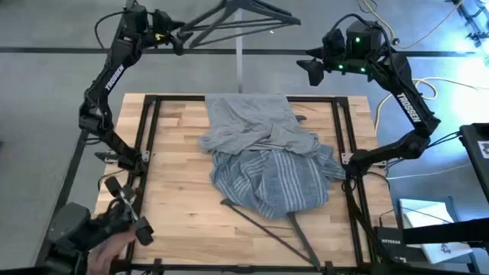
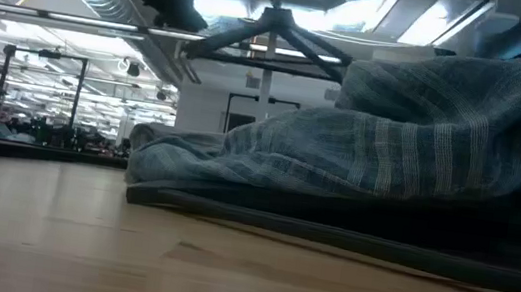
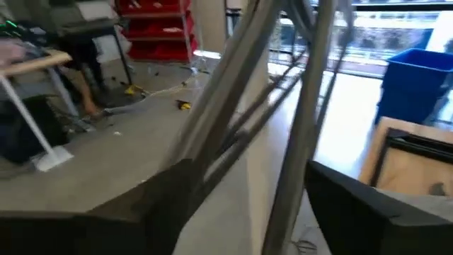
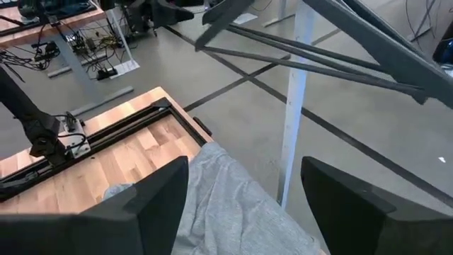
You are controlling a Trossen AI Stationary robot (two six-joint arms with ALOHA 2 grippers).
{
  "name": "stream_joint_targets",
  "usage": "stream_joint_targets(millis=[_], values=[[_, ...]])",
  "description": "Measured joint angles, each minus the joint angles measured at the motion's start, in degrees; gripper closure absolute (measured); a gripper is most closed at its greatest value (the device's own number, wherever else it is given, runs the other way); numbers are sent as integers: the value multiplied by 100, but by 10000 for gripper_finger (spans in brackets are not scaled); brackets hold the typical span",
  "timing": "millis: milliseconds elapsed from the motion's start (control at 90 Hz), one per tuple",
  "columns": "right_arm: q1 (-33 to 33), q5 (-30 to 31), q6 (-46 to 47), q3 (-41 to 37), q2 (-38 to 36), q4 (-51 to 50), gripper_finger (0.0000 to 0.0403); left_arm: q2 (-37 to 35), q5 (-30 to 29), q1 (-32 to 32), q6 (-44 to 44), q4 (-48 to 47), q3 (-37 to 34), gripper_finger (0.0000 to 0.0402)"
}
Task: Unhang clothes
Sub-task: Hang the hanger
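Both shirts off hangers, heaped mid-table [image 1: 176, 153]: grey tee [image 1: 252, 122] on top, striped shirt [image 1: 271, 183] below, nearer front edge. Left hand [image 1: 174, 38] beyond far edge, open around hangers on the rack. Right hand [image 1: 309, 67] beyond far edge too, fingers wide, empty. Best move, I'd judge: draw the open left hand away, leaving the hangers on the rack. Spare hanger [image 1: 267, 229] partly under striped shirt.

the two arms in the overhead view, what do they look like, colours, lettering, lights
Both arms are dark, slim jointed links. The left arm and right arm each carry white TROSSEN lettering. Green lights glow near the right wrist, and thin dark cables loop along the links. The right gripper's fingers are broad, flat and matte dark.
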Motion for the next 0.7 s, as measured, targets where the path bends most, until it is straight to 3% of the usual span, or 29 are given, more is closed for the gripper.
stream_joint_targets(millis=[189,289,400,533,700], values=[[0,-153,-213,0,0,123,149,-339,82,-369,-78,1194,-5,110],[0,-187,-306,7,30,379,149,-520,-220,-626,3,1851,7,109],[9,-202,-350,9,130,473,152,-662,-140,-880,-503,2114,-3,109],[228,-197,-550,9,420,451,178,-967,522,-1443,-870,1749,2,109],[692,-460,-553,9,806,392,213,-1147,221,-2582,-942,496,-1,116]])
